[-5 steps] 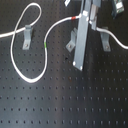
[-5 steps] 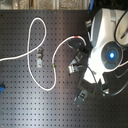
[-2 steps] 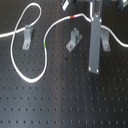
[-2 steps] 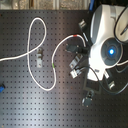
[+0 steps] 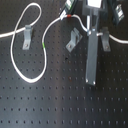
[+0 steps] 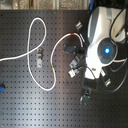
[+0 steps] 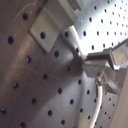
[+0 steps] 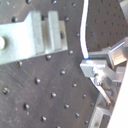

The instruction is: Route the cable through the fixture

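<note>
My fingers are pinching the middle part of the thin white cable, which lies in loops on the black desk.

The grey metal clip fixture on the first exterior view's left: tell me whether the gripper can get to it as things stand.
Probably yes. The grey metal clip fixture stands in the open on the black perforated board, with only the white cable looping around it. The gripper appears shut on the cable's middle part.
</note>
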